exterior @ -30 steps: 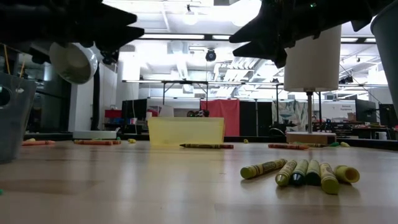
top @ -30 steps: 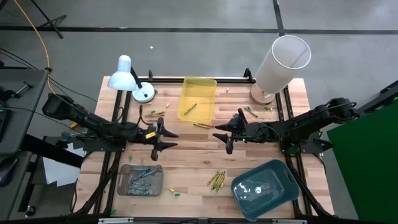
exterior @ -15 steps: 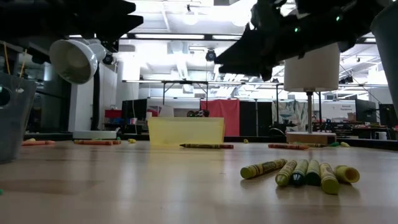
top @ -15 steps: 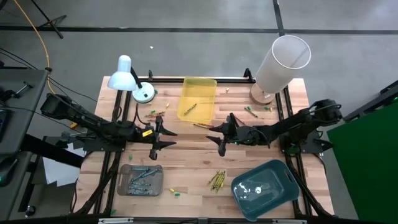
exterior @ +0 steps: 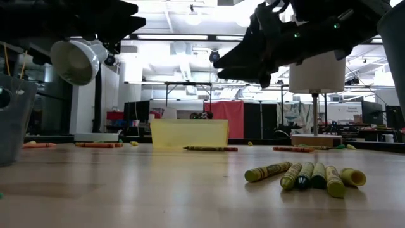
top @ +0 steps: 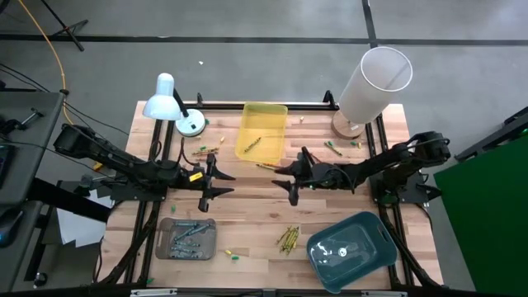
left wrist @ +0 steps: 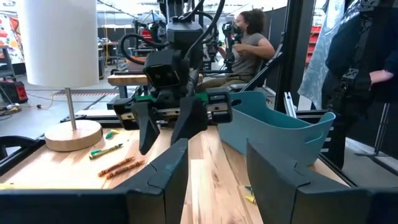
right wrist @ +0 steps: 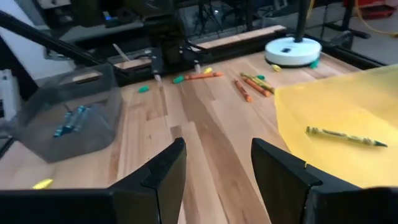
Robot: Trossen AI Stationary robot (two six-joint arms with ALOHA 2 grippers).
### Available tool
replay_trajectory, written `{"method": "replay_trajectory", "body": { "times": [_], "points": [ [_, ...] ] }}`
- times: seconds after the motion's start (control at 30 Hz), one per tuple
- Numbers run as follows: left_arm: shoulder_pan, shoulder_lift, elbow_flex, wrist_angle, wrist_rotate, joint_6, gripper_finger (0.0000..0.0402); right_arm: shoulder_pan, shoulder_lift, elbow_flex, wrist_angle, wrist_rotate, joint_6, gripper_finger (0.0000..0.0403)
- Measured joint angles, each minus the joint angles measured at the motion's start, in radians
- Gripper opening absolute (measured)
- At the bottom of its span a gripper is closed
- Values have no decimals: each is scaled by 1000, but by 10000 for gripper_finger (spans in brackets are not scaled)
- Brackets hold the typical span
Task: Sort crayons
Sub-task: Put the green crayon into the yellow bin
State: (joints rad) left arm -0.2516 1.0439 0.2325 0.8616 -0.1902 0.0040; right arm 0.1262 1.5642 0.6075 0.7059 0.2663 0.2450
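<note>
smooth wooden table (top: 256, 206), thin waxy crayons (top: 288, 238)

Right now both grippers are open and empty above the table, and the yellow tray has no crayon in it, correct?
Not quite. The yellow tray holds one crayon, clear in the high view. The left gripper and right gripper are open and empty.

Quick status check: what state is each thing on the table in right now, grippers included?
Left gripper: fingers open, empty, above bare table.
Right gripper: fingers open, empty, raised near the yellow tray.
Yellow tray: upright, one crayon inside.
Grey tray: upright, blue crayons inside.
Teal tray: upright; contents unclear.
Yellow-green crayon cluster: loose, unsorted.
Desk lamp: standing.
</note>
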Motion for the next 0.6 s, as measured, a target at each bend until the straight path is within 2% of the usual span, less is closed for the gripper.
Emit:
{"method": "replay_trajectory", "body": {
  "times": [0.4,0.6],
  "points": [
    [0,0,0,6,0,0,145,10,8,0,75,-156,-48,176],
    [3,0,0,8,0,1,145,32,122,35,115,-159,-69,176]
  ]
}}
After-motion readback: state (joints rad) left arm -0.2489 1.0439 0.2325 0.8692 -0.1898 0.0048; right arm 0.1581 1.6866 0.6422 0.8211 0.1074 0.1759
